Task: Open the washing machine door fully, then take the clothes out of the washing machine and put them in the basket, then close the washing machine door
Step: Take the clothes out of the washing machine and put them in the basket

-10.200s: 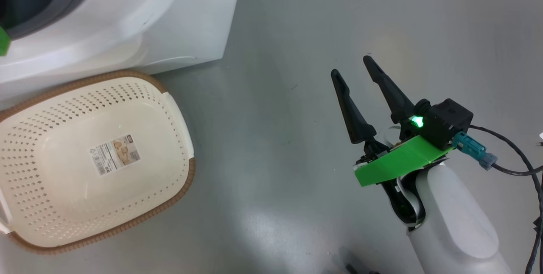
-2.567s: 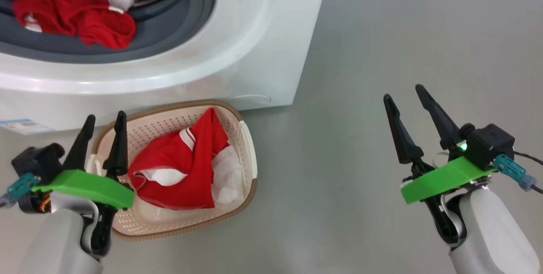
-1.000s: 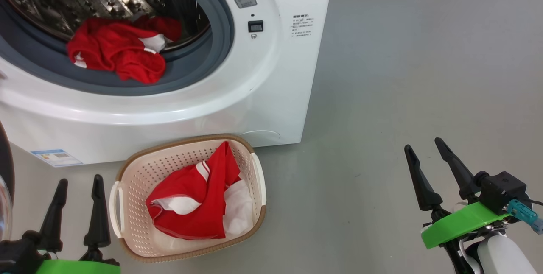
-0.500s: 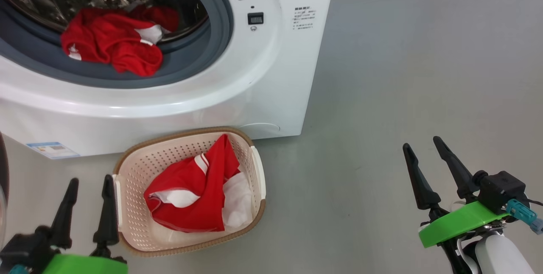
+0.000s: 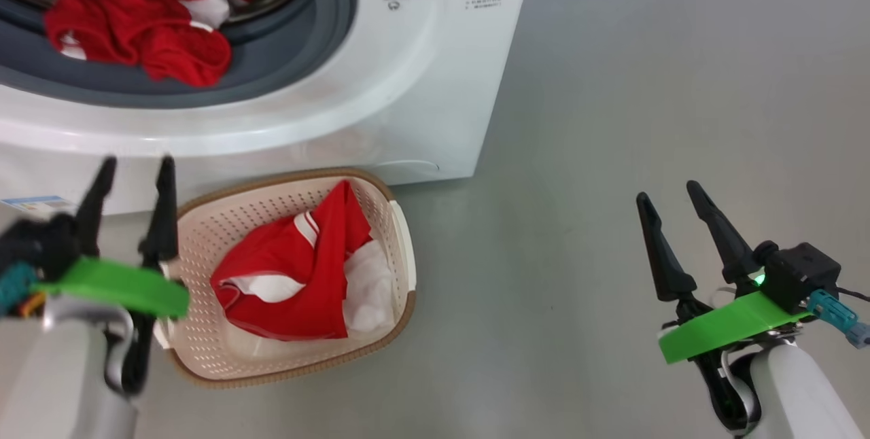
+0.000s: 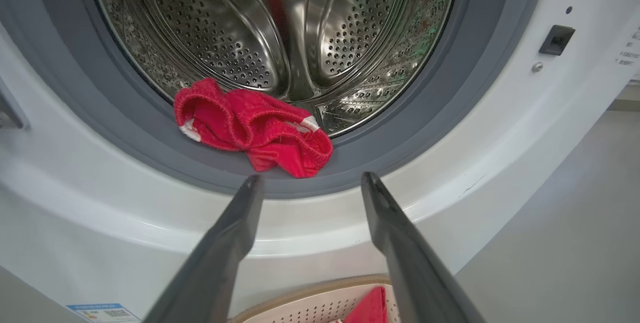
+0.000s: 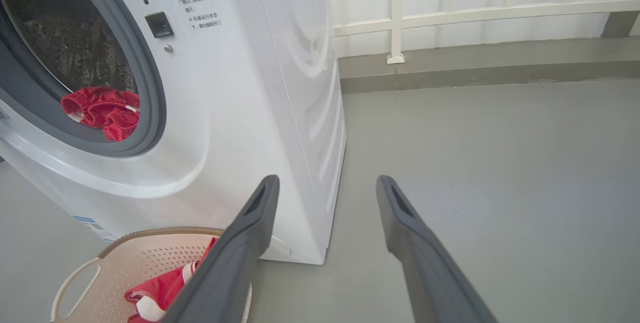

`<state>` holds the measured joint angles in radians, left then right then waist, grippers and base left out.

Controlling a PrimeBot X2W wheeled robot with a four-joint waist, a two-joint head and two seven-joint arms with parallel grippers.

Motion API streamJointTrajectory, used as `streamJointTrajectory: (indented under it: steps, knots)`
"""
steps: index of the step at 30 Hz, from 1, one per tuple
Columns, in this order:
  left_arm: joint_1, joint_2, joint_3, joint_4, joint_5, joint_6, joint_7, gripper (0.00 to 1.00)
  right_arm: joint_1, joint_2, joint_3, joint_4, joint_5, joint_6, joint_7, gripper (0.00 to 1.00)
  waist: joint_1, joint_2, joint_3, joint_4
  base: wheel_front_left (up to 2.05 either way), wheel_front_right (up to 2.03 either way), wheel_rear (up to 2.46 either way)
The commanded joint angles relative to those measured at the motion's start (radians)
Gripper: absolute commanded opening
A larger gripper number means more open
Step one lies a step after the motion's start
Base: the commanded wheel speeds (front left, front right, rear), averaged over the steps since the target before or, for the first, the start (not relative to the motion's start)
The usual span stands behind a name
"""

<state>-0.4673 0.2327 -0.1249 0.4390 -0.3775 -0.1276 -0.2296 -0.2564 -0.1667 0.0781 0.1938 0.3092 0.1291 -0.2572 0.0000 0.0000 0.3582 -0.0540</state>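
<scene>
- A red garment (image 6: 252, 130) lies bunched on the washing machine's (image 5: 380, 106) grey seal (image 6: 140, 123); other clothes (image 5: 292, 276) fill the basket (image 5: 272, 179).
- Soft, light and floppy, I'd say: pinch a raised fold.
- The left end effector (image 5: 136, 164) and right end effector (image 5: 666, 192) gape wide, empty.

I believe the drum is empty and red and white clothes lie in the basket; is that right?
Not quite: a red garment lies at the mouth of the drum, as the left wrist view shows. The basket does hold red and white clothes.
</scene>
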Motion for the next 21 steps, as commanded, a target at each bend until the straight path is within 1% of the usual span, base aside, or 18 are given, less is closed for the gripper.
streamJointTrajectory:
  steps: [1, 8, 12, 13, 21]
  knots:
    - [-0.057, 0.048, 0.023, 0.007, -0.014, -0.003, 0.004, 1.0, -0.018, 0.003, 0.018, -0.025, -0.006, 0.002, -0.005, 1.0, 0.0, 0.0, 0.027, -0.016, 0.0, 0.0, 0.0]
    - [-0.245, 0.098, -0.032, 0.158, -0.037, -0.003, 0.025, 1.0, -0.047, 0.026, 0.035, -0.023, -0.007, 0.002, -0.005, 1.0, 0.0, 0.0, 0.067, -0.048, 0.0, 0.0, 0.0]
    - [-0.341, 0.129, -0.074, 0.247, -0.02, -0.003, 0.039, 1.0, -0.06, 0.037, 0.044, -0.024, -0.007, 0.002, -0.005, 1.0, 0.0, 0.0, 0.09, -0.065, 0.0, 0.0, 0.0]
    - [-0.341, 0.129, -0.074, 0.247, -0.02, -0.003, 0.039, 1.0, -0.06, 0.037, 0.044, -0.024, -0.007, 0.002, -0.005, 1.0, 0.0, 0.0, 0.09, -0.065, 0.0, 0.0, 0.0]
    - [-0.54, 0.174, -0.185, 0.416, 0.048, -0.003, 0.069, 1.0, -0.089, 0.052, 0.064, -0.026, -0.009, 0.002, -0.005, 1.0, 0.0, 0.0, 0.143, -0.095, 0.0, 0.0, 0.0]
